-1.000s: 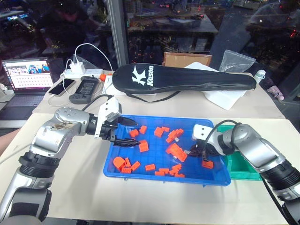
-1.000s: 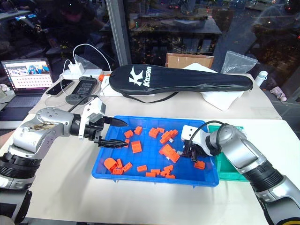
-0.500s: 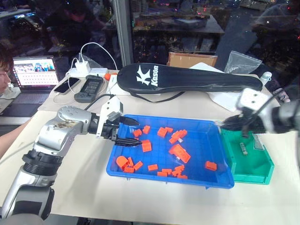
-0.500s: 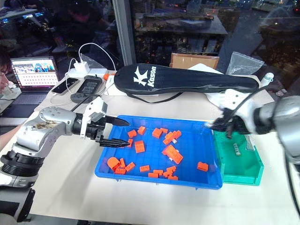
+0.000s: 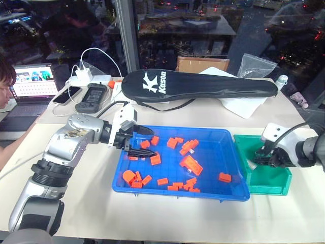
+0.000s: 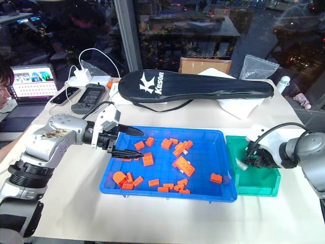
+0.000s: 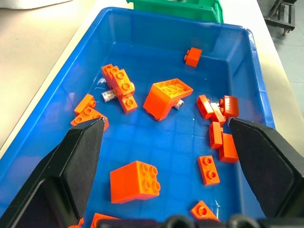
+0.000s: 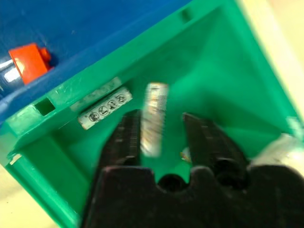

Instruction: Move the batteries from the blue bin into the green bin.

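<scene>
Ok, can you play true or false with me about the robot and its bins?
1. The right gripper is over the green bin. True.
2. The green bin has nothing in it. False: a battery lies by its wall, and another battery shows between the right jaws, which stand apart.
3. The left gripper is shut on an orange brick. False: its jaws are wide open over the blue bin, holding nothing.
4. Orange bricks lie in the blue bin. True.
5. A black racket bag lies on the table behind the blue bin. True.
</scene>
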